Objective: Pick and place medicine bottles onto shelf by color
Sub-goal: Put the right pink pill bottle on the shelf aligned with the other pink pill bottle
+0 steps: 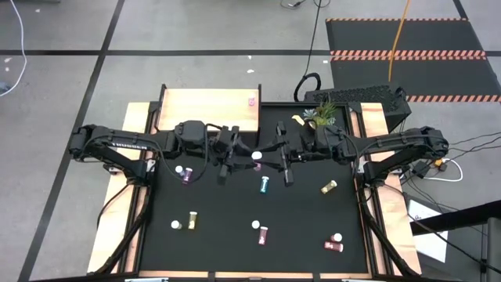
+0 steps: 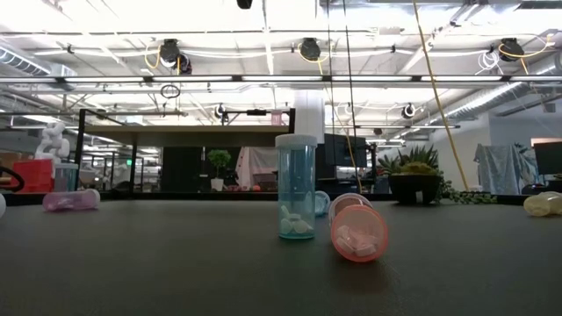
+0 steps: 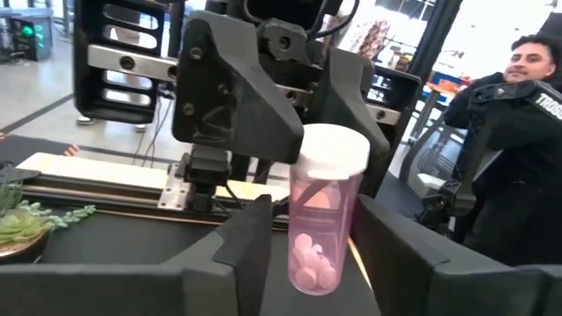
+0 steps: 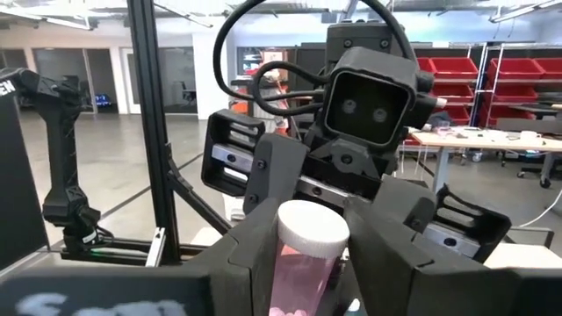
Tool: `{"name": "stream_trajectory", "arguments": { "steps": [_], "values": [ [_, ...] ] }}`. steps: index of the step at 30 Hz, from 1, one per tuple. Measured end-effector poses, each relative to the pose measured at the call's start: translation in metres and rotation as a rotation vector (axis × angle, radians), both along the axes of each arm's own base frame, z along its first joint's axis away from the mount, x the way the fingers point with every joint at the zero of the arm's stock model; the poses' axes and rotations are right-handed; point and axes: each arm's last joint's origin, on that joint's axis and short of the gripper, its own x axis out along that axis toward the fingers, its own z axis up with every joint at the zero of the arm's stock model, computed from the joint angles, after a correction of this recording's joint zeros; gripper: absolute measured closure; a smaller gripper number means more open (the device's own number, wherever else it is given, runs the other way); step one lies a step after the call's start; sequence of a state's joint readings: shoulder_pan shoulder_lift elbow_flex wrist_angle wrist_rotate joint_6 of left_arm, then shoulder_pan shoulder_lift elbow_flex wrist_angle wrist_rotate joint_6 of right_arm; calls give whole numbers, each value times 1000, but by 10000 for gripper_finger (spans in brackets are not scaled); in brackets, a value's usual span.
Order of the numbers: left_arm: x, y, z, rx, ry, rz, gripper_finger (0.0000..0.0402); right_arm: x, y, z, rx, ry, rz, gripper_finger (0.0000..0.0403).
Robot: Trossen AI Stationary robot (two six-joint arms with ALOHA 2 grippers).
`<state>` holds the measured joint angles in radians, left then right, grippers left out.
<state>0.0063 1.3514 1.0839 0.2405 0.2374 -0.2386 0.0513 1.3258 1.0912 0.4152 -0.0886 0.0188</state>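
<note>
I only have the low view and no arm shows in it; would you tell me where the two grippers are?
Observer: They face each other above the middle of the table, the left gripper opposite the right gripper.
Operator: Thank you. Is anything between them?
Observer: Yes, an upright pink bottle with a white cap. The right gripper is shut on it, and the left gripper is right at it too.
Operator: Is anything on the shelf yet?
Observer: One small pink bottle on the shelf, near the right end of the shelf.
</note>
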Motion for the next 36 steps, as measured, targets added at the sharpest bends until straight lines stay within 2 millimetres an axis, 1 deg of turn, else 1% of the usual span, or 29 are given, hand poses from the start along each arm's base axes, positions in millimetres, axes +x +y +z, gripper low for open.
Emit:
{"name": "stream_trajectory", "arguments": {
  "steps": [17,36],
  "values": [
    [0,0,1,2,-20,-6,301,0,0,0,5,8,17,287],
    [0,0,1,53,-26,4,302,-2,0,-2,45,44,19,286]
  ]
}}
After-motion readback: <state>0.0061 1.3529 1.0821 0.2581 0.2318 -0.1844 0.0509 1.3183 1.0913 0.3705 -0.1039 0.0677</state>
